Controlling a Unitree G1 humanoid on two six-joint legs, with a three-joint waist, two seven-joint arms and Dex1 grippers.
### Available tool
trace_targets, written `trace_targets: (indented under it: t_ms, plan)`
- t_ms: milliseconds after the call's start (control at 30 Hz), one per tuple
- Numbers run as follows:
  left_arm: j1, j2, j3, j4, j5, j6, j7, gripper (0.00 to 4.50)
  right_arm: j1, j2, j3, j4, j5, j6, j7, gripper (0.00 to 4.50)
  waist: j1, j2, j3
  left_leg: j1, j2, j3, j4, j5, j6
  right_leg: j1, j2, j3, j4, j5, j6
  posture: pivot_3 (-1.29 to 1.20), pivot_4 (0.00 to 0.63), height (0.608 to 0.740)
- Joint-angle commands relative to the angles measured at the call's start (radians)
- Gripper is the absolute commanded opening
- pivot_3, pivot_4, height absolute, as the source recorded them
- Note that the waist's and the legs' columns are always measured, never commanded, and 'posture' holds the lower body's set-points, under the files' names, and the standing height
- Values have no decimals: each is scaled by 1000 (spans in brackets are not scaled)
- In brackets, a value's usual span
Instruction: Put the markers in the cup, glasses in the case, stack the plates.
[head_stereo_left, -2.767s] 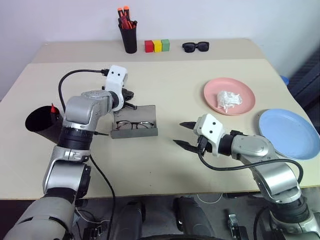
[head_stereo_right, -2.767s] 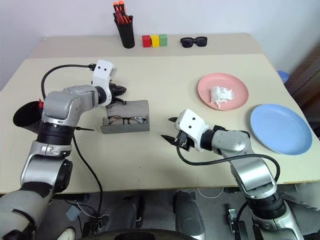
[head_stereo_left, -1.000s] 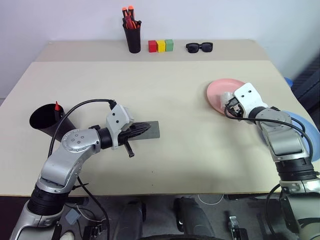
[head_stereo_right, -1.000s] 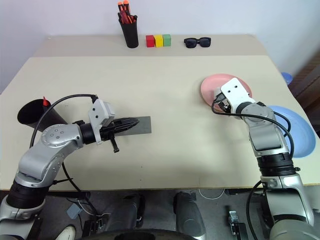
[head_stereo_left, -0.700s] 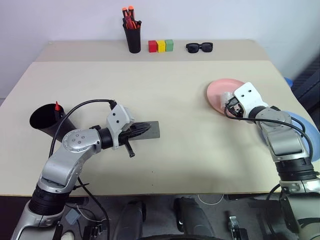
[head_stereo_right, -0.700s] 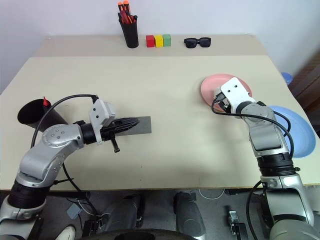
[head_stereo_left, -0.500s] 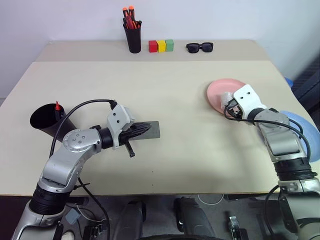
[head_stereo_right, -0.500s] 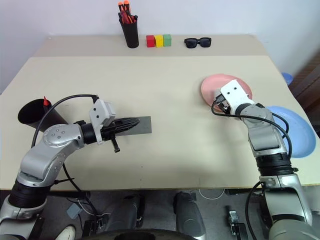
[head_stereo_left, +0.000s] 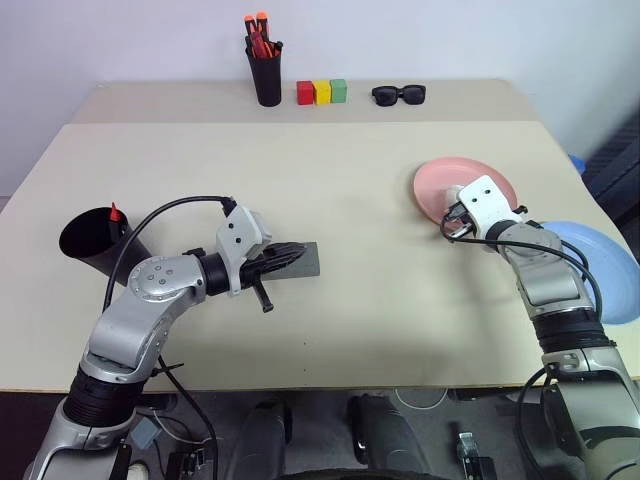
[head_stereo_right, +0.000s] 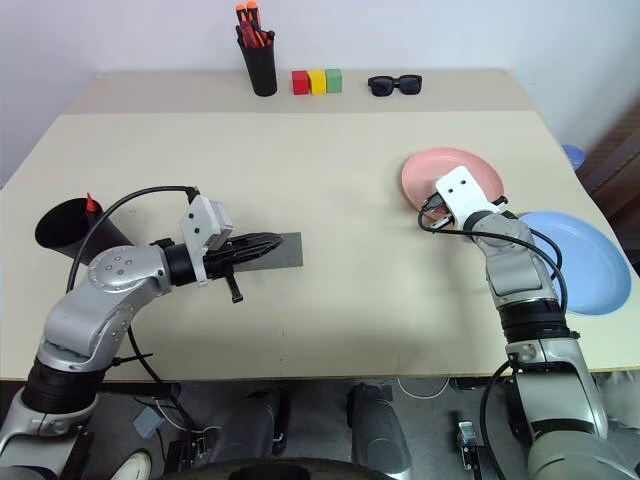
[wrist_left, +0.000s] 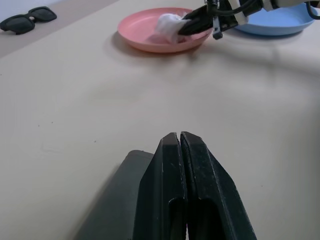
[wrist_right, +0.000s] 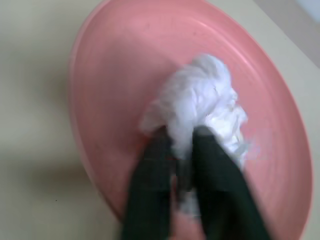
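Two black fingers of the right gripper (wrist_right: 182, 160) are pinching the tissue (wrist_right: 202, 102) on the pink plate (wrist_right: 100, 75); it's probably soft, featherlight. Left gripper (wrist_left: 179, 145) is sitting closed, empty.

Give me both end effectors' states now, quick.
Left end effector: closed, empty, over the case.
Right end effector: closed on the tissue in the pink plate.

Right fingers (wrist_right: 150, 190) newly pinched on tissue (wrist_right: 200, 102)
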Motion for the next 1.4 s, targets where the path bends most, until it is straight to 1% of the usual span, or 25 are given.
trace_targets:
  t_ms: [33, 100, 200, 267, 367, 400, 467, 500, 633, 800, 1233, 1400]
  plan:
    - [2, 1, 14, -27, -16, -8, 3, 0, 20, -33, -72, -132, 16, -6, -5, 53, 1, 0, 0, 0, 0, 0, 0, 0, 0, 0, 0, 0, 0, 0, 0, 0, 150, 740]
    - [-1, 0, 14, -22, -16, -10, 2, 0, 59, -51, -103, -208, 52, -20, 34, 53, 2, 0, 0, 0, 0, 0, 0, 0, 0, 0, 0, 0, 0, 0, 0, 0, 150, 740]
    - [-7, -2, 10, -14, -20, -14, -7, 0, 156, -75, -138, -373, 171, 0, 177, 53, 5, 0, 0, 0, 0, -1, 0, 0, 0, 1, 0, 0, 0, 0, 0, 0, 150, 740]
    - [-15, -6, 3, -4, -17, -18, -12, 0, 227, -102, -127, -458, 218, 14, 264, 53, 5, 0, 0, 0, 0, -1, 0, 0, 0, 1, 0, -1, 0, 0, 0, 0, 150, 740]
    - [-27, -13, -6, 10, -13, -22, -15, 0, 275, -114, -104, -497, 235, 56, 305, 53, 0, 0, 0, 1, 0, -1, 0, 0, 0, 2, 0, -1, 0, 0, 0, 0, 150, 740]
    - [-31, -15, -7, 13, -12, -24, -18, 0, 278, -115, -100, -498, 236, 72, 308, 285, -1, 0, 0, 1, 0, -1, 1, 0, 0, 2, 0, 0, 0, 0, 0, 0, 150, 740]
    - [-34, -17, -8, 19, -9, -27, -20, 0, 285, -113, -100, -508, 248, 95, 317, 905, -1, 0, 0, 1, 0, 0, 3, 0, 1, 2, 0, 0, 0, 0, -1, 0, 150, 740]
    - [-35, -18, -8, 20, -8, -27, -21, 0, 288, -112, -102, -516, 254, 102, 321, 1344, -1, 0, 0, 2, 0, 0, 3, 1, 2, 2, 0, 0, 0, 0, -1, 0, 150, 740]
    - [-28, -17, -4, 17, -6, -28, -24, 0, 300, -119, -87, -538, 229, 83, 315, 3348, 2, 0, 0, 2, 0, -1, 3, 1, 2, 3, 1, 0, 0, 1, -2, 0, 150, 740]
    - [-23, -18, -3, 14, -5, -26, -21, 0, 285, -113, -98, -512, 222, 69, 304, 3348, 3, 0, 0, 1, 0, 0, 2, 1, 2, 3, 0, 0, 0, 1, -1, 0, 150, 740]
    - [-19, -17, 5, 10, -12, -19, -20, 0, 250, -85, -168, -552, 351, 109, 304, 3348, 3, 0, 0, 1, 0, -1, 2, 1, 2, 3, 0, 0, 0, 1, -1, 0, 150, 740]
    - [-23, -18, 7, 14, -14, -17, -20, 0, 232, -91, -191, -531, 363, 120, 280, 3348, 3, 0, 0, 1, 0, -1, 2, 1, 2, 3, 0, 0, 0, 1, -1, 0, 150, 740]
